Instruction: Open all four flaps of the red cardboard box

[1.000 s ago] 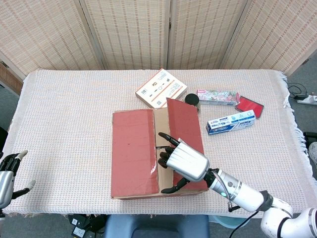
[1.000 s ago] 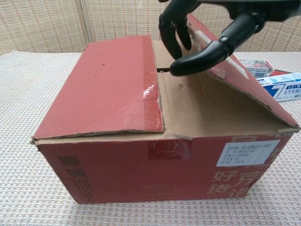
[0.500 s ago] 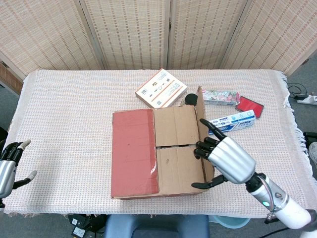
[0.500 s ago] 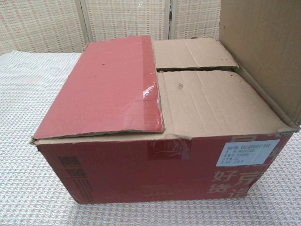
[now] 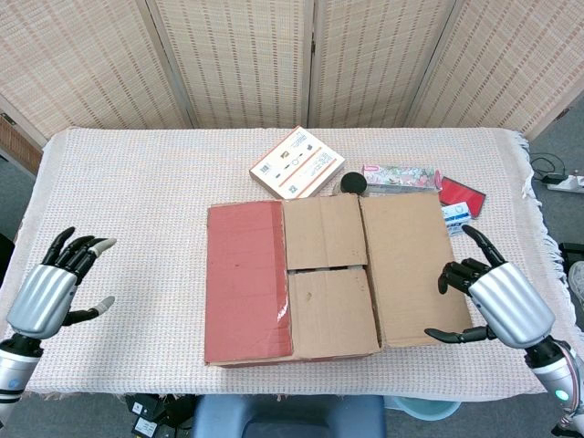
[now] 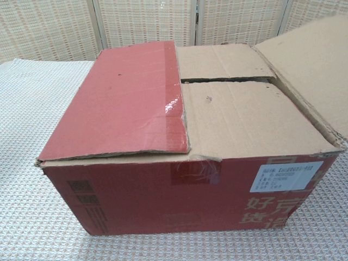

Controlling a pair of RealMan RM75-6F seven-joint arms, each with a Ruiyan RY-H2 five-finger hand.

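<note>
Head view. Red cardboard box [image 5: 292,283] sits mid-desk, near the front edge. Right outer flap [image 5: 409,265] is folded out and lies nearly flat past the box's right wall, brown inside up. Left outer flap [image 5: 246,278] is closed, red side up, its long axis running front to back; its free edge lies along the box's middle line, over the two inner flaps [image 5: 327,274], which are also shut. Left hand [image 5: 50,294] hovers over the desk [image 5: 137,182] near the front left corner, well apart from the box, fingers [image 5: 78,246] spread and released, holding nothing. The closed red flap lies to that hand's right. Right hand [image 5: 497,297] hangs just beside the outer edge of the opened flap, fingers apart and lightly curled, gripping nothing; whether a fingertip touches the cardboard, cannot tell. Judgement: one flap of four is done; the left flap is next, and the left hand is on its hinge side, so it must reach across to the free edge at the middle.

Chest view. Neither hand shows. The box fills the frame. Red flap lies flat with a slightly torn inner edge; the right flap angles up and away at the right border.
</note>
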